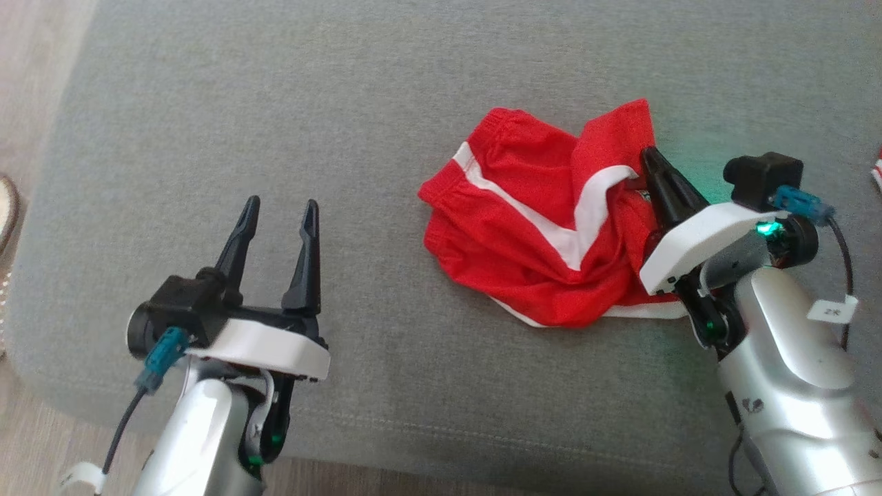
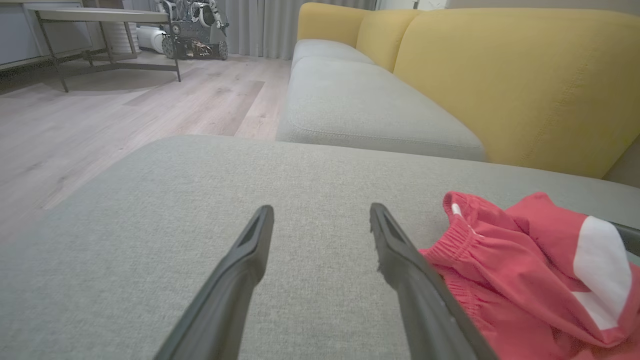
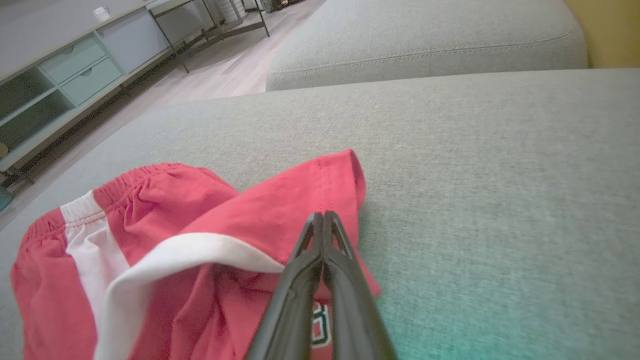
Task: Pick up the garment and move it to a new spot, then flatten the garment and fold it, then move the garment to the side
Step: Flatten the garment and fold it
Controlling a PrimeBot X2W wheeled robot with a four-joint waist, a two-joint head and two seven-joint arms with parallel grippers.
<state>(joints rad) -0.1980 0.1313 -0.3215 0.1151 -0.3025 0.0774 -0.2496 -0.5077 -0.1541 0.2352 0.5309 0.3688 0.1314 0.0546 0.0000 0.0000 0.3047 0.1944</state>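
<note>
Left gripper [image 1: 282, 202] wide apart, empty; right gripper [image 1: 651, 157] closed tight over crumpled red shorts [image 1: 524, 227], any pinched cloth hidden.

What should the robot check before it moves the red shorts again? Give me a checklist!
1. The red shorts with white stripes lie on the grey fabric cushion: ok.
2. The shorts are flat: not ok, they are crumpled and folded over.
3. The right gripper is shut at the shorts' edge: ok.
4. Cloth is really pinched between its fingers: cannot tell.
5. The left gripper is open and apart from the shorts: ok.
6. Bare cushion lies to the left for a new spot: ok.
</note>
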